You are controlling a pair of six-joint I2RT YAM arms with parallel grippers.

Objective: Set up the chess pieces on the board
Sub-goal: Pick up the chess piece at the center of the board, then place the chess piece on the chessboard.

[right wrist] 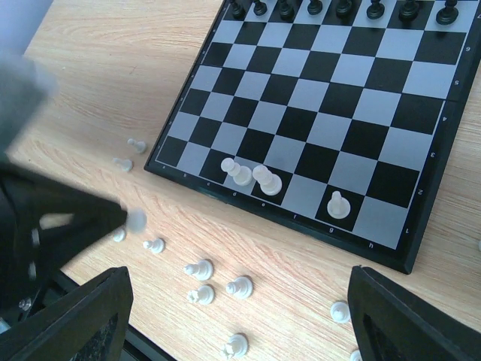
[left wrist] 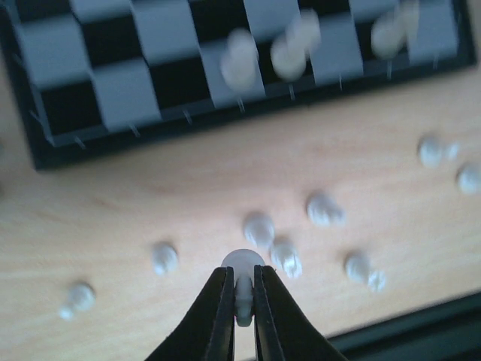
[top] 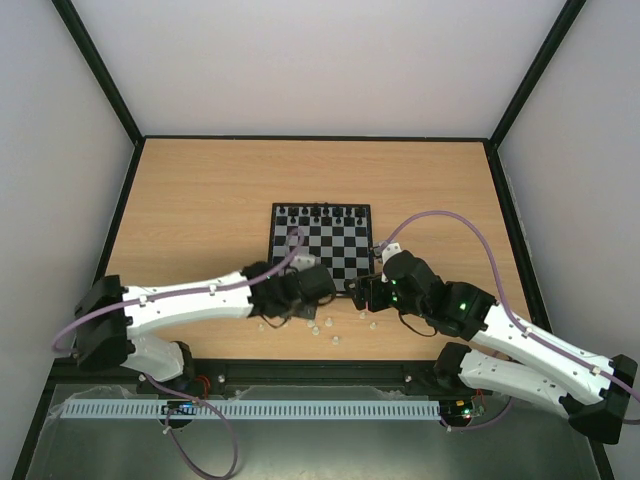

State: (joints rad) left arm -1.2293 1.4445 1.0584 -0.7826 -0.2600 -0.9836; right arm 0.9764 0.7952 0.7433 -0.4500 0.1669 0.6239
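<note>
The board (top: 322, 262) lies mid-table with black pieces (top: 320, 210) along its far row. Three white pieces (right wrist: 259, 179) stand on its near row, also blurred in the left wrist view (left wrist: 289, 53). Several white pieces (right wrist: 201, 269) lie loose on the wood in front of the board, also in the left wrist view (left wrist: 259, 226). My left gripper (left wrist: 242, 289) is shut on a white piece (left wrist: 242, 263) above the loose ones; it shows at the left of the right wrist view (right wrist: 137, 219). My right gripper (right wrist: 237, 323) is open and empty above the loose pieces near the board's front edge.
The board's black border (left wrist: 188, 131) runs close ahead of my left gripper. The table's near edge (left wrist: 421, 323) lies just in front of the loose pieces. Grey walls enclose the table on three sides.
</note>
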